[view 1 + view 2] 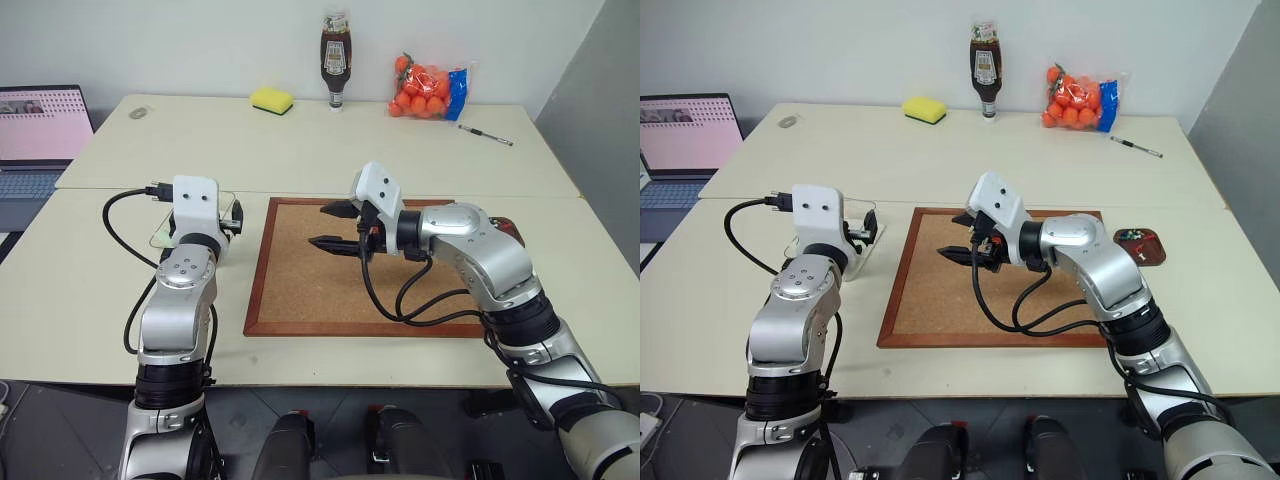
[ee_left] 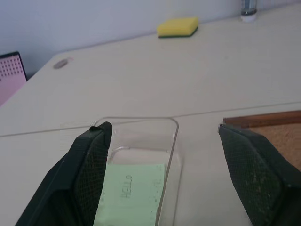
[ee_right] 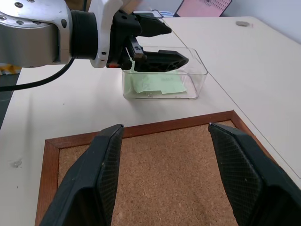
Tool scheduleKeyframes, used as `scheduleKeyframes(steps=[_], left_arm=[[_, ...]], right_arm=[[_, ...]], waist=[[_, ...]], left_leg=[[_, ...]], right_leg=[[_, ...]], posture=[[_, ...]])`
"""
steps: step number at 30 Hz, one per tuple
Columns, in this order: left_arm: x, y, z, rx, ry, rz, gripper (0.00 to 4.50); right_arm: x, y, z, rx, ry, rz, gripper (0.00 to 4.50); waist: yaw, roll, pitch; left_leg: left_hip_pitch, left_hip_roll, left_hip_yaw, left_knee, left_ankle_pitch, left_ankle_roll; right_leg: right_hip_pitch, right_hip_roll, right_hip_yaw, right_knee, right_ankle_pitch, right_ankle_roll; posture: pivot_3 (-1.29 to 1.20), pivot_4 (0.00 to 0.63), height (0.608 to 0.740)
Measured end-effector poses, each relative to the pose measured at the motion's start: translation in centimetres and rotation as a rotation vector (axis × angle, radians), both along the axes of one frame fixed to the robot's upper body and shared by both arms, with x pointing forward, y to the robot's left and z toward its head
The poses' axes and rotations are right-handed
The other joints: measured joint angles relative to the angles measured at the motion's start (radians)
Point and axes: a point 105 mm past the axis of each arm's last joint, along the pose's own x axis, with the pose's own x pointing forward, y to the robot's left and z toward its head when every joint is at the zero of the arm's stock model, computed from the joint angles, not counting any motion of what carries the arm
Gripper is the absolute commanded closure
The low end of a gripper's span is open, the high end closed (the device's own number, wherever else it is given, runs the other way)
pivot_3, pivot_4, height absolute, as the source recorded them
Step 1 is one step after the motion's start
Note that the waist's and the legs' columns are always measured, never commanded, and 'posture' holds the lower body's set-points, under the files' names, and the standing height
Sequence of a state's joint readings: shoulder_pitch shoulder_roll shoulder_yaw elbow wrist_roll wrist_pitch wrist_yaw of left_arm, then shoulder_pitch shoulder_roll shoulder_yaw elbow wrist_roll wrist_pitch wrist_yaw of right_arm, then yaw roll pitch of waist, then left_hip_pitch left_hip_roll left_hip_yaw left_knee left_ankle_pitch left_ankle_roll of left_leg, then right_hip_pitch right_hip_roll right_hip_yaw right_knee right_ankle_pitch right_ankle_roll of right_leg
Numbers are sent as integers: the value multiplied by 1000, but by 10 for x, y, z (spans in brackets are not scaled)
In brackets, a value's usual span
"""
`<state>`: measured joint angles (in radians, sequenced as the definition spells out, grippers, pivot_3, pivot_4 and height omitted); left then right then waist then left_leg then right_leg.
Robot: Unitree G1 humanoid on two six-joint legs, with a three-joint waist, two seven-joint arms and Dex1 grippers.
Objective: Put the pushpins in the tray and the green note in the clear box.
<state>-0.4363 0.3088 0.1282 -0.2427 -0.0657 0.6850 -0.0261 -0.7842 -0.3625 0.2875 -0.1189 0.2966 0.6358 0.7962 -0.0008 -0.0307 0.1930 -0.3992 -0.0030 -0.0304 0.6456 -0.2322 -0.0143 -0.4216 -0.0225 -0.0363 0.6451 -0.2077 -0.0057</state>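
The green note (image 3: 155, 84) lies inside the clear box (image 3: 198, 71) on the table left of the cork board; the wrist view shows "HELLO" written on the note (image 2: 131, 193). My left gripper (image 3: 176, 44) hovers level just over the box, open with nothing between its fingers. My right gripper (image 1: 318, 225) is open and empty above the cork board (image 1: 300, 285), pointing left toward the box. The small brown tray (image 1: 1159, 252) sits right of the board, behind my right arm, with red pushpins (image 1: 1130, 238) in it.
At the table's far side are a yellow sponge (image 1: 271, 99), a sauce bottle (image 1: 335, 60), a bag of oranges (image 1: 425, 88) and a pen (image 1: 486, 135). A laptop (image 1: 35, 140) stands off the left edge.
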Motion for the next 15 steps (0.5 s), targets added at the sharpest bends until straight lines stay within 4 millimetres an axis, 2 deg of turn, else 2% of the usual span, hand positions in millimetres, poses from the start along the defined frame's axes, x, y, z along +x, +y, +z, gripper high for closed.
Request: scheduleKeyframes(steps=[3,5,8,11,13,15], left_arm=[[-4,-28,-10,-17,51,-199,691],[-10,-48,-21,-23,80,-319,691],[-20,-65,-35,-44,104,-427,691],[-27,-82,-43,-94,102,-534,691],[-30,-92,-45,-120,99,-585,691],[-31,-98,-44,-141,98,-613,691]], right_arm=[[3,-13,3,87,-25,-90,1444],[7,-33,-3,147,-44,-214,1444],[10,-69,-28,204,-15,-424,1444],[-4,-98,-65,262,56,-628,1444],[-13,-100,-83,273,107,-680,1444],[-14,-102,-86,283,107,-709,1444]], waist=[[2,0,0],[3,-1,0],[6,-1,-1],[6,0,-1],[0,0,0],[-6,1,0]], left_leg=[[0,-1,1,0,0,0],[-1,-1,1,-1,0,0],[-1,-1,2,0,0,-1],[0,0,2,-1,0,0],[0,1,3,0,0,0],[3,3,4,0,0,0]], right_leg=[[0,0,0,0,0,0],[0,0,1,-2,0,0],[-1,-1,2,-1,-1,-1],[-1,-1,2,0,-1,-1],[-1,1,2,1,-1,-1],[-1,1,2,1,0,-1]], posture=[[0,150,740],[0,150,740],[0,150,740],[0,150,740],[0,150,740],[0,150,740]])
